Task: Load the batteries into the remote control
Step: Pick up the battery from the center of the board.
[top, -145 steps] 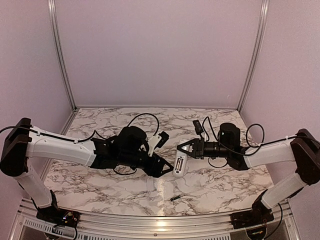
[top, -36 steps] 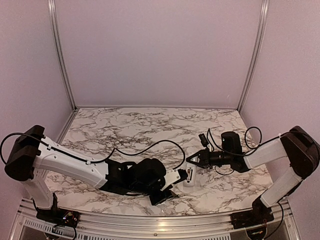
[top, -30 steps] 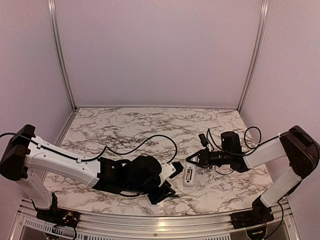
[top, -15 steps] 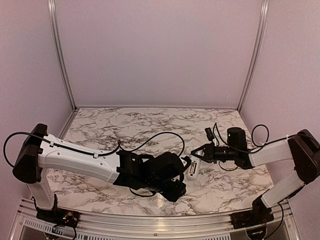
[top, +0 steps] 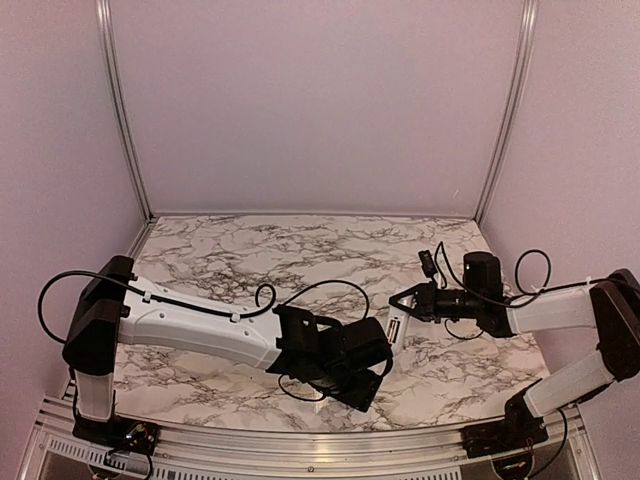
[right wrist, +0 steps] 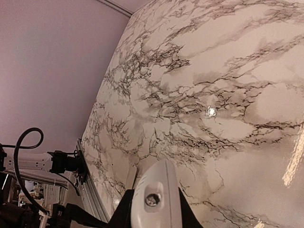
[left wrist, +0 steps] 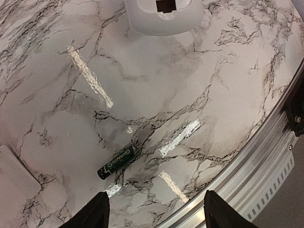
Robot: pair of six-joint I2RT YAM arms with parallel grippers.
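My right gripper (top: 407,304) is shut on the white remote control (top: 394,328) and holds it off the marble table (top: 250,250), one end pointing down-left. In the right wrist view the remote's rounded end (right wrist: 156,197) sits between my dark fingers (right wrist: 124,209). My left gripper (left wrist: 156,216) is open and empty, low over the table's near edge. A dark battery (left wrist: 118,161) with light lettering lies flat just beyond and slightly right of its left fingertip (left wrist: 95,214). In the top view my left gripper (top: 360,388) hides this battery. The silvery battery is out of view.
A flat white piece (left wrist: 14,173) lies on the table left of the battery. The metal front rail (left wrist: 256,166) runs right beside my left gripper. A white rounded part (left wrist: 164,16), likely the held remote's end, hangs beyond the battery.
My left arm has swung right and forward along the near edge until its open gripper is over the battery. My right gripper has lowered the remote and drawn it slightly right.
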